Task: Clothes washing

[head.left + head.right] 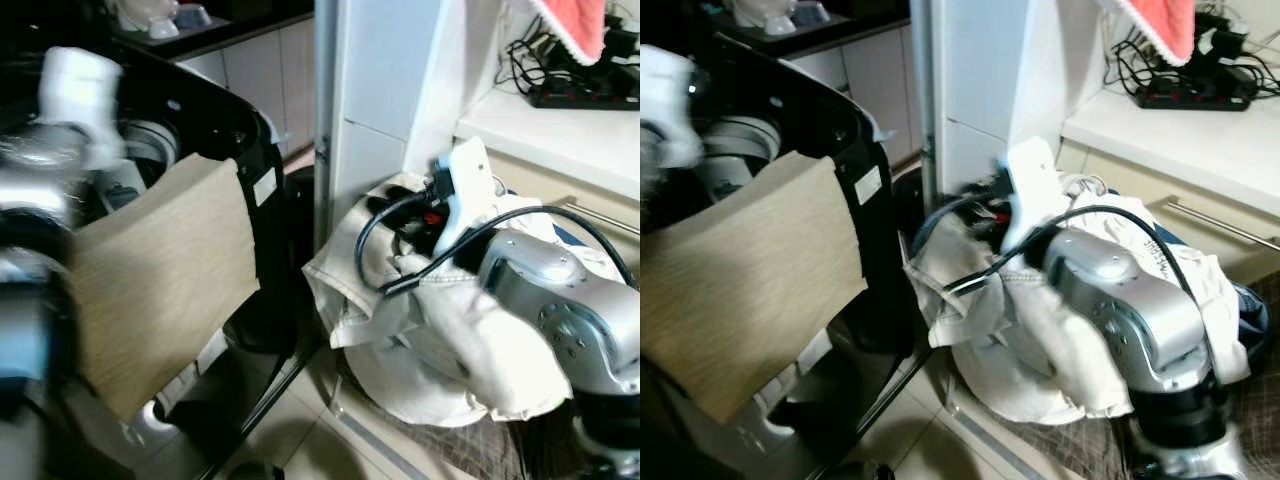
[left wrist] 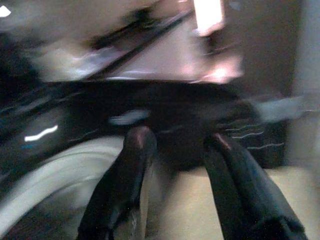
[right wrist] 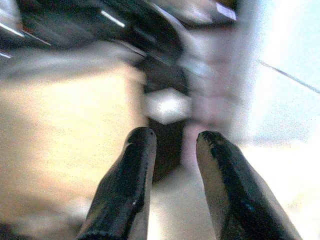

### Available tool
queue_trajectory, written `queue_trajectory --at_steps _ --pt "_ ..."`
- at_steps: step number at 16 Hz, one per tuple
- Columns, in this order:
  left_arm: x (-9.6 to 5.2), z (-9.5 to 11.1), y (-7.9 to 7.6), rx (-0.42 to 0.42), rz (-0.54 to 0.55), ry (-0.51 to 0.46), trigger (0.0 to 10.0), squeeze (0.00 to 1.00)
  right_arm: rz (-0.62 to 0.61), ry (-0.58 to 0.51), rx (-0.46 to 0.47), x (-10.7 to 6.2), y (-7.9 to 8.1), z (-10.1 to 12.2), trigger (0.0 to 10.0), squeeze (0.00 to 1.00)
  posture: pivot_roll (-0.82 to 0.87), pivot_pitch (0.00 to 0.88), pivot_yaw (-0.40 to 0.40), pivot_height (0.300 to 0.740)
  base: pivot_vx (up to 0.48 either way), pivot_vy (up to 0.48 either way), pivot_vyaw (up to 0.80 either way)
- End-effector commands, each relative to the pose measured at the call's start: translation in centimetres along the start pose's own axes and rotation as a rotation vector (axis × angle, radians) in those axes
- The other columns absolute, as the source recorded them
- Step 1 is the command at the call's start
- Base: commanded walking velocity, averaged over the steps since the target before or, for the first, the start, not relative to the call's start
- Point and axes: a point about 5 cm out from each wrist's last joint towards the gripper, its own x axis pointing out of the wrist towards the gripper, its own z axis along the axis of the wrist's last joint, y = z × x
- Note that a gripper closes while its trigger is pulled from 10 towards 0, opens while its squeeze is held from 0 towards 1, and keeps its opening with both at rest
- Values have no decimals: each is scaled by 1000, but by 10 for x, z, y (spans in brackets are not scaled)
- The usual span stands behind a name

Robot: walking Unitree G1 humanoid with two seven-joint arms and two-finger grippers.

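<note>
A black top-loading washing machine (image 1: 215,110) stands open at the left, its pale drum (image 1: 740,140) visible inside. A beige cloth (image 1: 165,270) hangs over its front rim. My left arm (image 1: 30,260) is blurred at the far left by the machine. In the left wrist view, my left gripper (image 2: 175,145) is open above the dark rim and the beige cloth. My right arm (image 1: 560,290) reaches over a heap of white clothes (image 1: 440,340), some draped on it. In the right wrist view, my right gripper (image 3: 172,145) is open and holds nothing, facing the beige cloth (image 3: 60,140).
A white pillar (image 1: 375,90) stands between the machine and the clothes heap. At the right is a counter (image 1: 560,130) with a power strip (image 1: 585,95) and cables, and a red cloth (image 1: 575,25) hangs above it. Tiled floor (image 1: 300,430) shows below.
</note>
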Motion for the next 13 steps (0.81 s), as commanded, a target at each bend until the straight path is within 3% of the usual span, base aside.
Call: queue_trajectory --at_steps 1,2,4,5,6,7,8,9,13 --pt "1 8 -29 -24 -191 -118 10000 0 -79 59 -44 -4 -13 -12 10000 1000 -63 0 39 740 0 0 0" --pt "-3 4 -54 -58 -311 -157 10000 0 -64 75 -48 -9 -17 -13 10000 1000 -65 0 34 740 0 0 0" --pt "-15 -12 -103 -39 -527 -132 10000 0 5 184 -146 -24 -24 -18 10000 1000 -68 0 34 740 0 0 0" --pt "-19 -15 -113 -45 -590 -126 10000 0 18 223 -175 -29 -26 -20 10000 1000 -74 0 36 740 0 0 0" --pt "-32 -20 -140 -58 -751 -106 10000 0 53 325 -240 -39 -32 -27 10000 1000 -75 0 37 740 0 0 0" --pt "-42 -23 -154 -73 -840 -86 10000 0 88 393 -276 -46 -34 -33 10000 1000 -78 0 38 740 0 0 0" --pt "-44 -23 -156 -78 -855 -83 10000 0 99 407 -284 -47 -34 -34 10000 1000 -78 0 38 740 0 0 0" --pt "-51 -26 -169 -104 -880 -72 10000 0 203 503 -323 -57 -28 -44 10000 1000 -78 0 38 740 0 0 0" --pt "-68 -31 -189 -108 -939 -25 10000 0 243 634 -396 -62 -29 -64 10000 1000 -77 0 38 740 0 0 0"
